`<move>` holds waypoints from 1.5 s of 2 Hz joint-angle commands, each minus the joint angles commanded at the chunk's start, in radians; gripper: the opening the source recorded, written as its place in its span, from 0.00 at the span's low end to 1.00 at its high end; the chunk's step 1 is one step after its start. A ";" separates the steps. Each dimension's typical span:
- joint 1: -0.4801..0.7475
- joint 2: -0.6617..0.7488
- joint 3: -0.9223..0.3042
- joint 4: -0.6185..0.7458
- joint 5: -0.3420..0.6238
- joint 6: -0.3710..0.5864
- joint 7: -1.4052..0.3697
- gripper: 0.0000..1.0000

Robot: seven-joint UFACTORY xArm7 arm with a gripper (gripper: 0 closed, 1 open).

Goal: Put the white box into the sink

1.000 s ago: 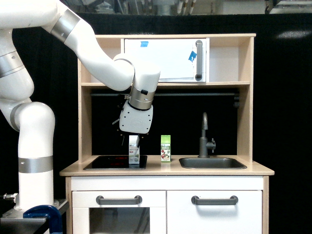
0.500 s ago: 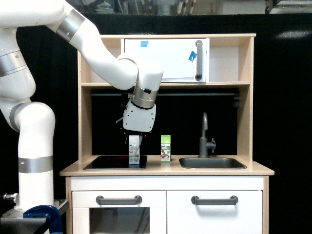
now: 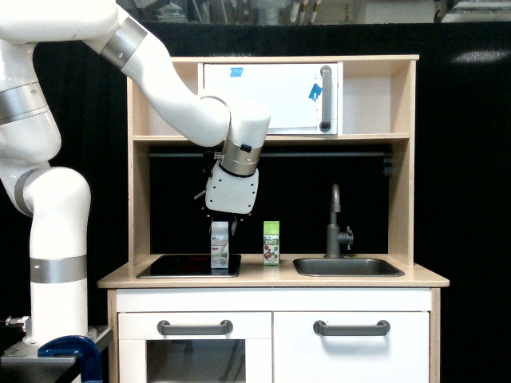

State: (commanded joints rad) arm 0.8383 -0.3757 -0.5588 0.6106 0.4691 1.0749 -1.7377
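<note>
At the front, two white cabinet doors with dark bar handles sit under a pale wooden worktop (image 3: 271,281) with a smooth matte face. On it, toward the exterior view's left, lies a flat glossy black hob (image 3: 180,266) with a faint red glow. The white box (image 3: 219,245) stands upright on the hob's right part, its long axis vertical, gabled top pointing up, printed front facing the camera with a reddish-green patch low down. Just beside it to the exterior view's right, off the hob, stands a green-topped juice carton (image 3: 271,242), also upright. Farther right a dark metal sink (image 3: 347,267) is let into the worktop, with a grey curved tap (image 3: 336,223) behind it.

The gripper (image 3: 224,224) hangs from the rounded white arm just above the white box's top; its dark fingers are mostly hidden behind the white housing, so, though it stands fully open, I cannot tell whether it touches the box.

Behind, a wooden shelf carries a white cupboard door (image 3: 271,97) with a grey handle and blue tape bits.
</note>
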 joint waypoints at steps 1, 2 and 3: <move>0.010 0.005 0.022 -0.023 0.024 -0.034 0.003 1.00; 0.013 0.016 0.031 -0.059 0.049 -0.076 -0.021 1.00; 0.012 0.037 0.025 -0.050 0.059 -0.077 -0.039 0.00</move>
State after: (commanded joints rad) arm 0.8503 -0.3385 -0.5336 0.5611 0.5282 0.9982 -1.7769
